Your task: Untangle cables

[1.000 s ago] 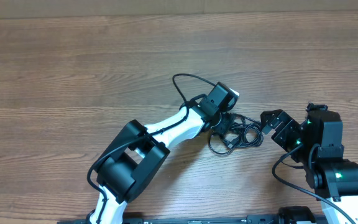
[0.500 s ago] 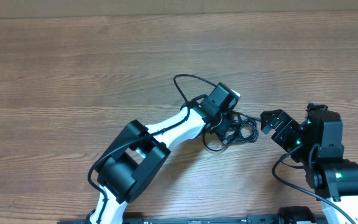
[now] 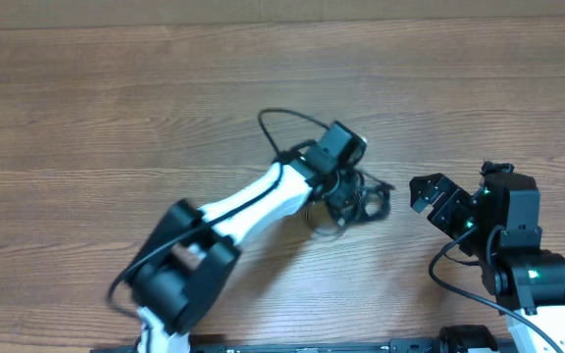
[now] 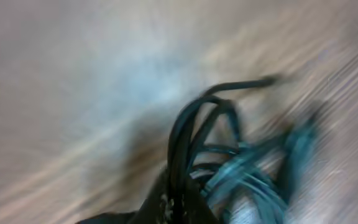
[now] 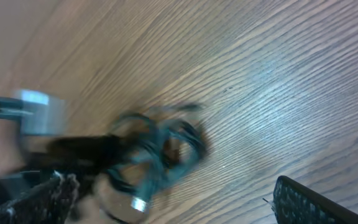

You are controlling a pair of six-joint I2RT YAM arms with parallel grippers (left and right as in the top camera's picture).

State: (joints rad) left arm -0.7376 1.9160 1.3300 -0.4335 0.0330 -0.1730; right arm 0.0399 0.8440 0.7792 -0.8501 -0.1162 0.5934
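The cables point(image 3: 369, 203) are a bunch of thin black loops right of the table's middle. My left gripper point(image 3: 345, 192) is shut on strands at the bunch's left side. In the blurred left wrist view several loops of the cables point(image 4: 211, 134) rise out of the shut left gripper point(image 4: 180, 204). A silver plug end point(image 5: 139, 204) hangs low in the bunch of cables point(image 5: 160, 149) in the right wrist view. My right gripper point(image 3: 423, 202) stands open a little to the right of the bunch, touching nothing. Its fingertips point(image 5: 306, 199) show wide apart, the right gripper point(image 5: 176, 202) empty.
The brown wooden table point(image 3: 116, 118) reaches a pale back edge point(image 3: 282, 10) at the top. The left arm's own thicker black wire point(image 3: 287, 123) arcs above its wrist. The right arm's base point(image 3: 533, 279) sits at the front right.
My left gripper has shut on the cable bunch and pulled it left and slightly away from the right gripper; the loops have drawn tighter. The right arm has stayed still.
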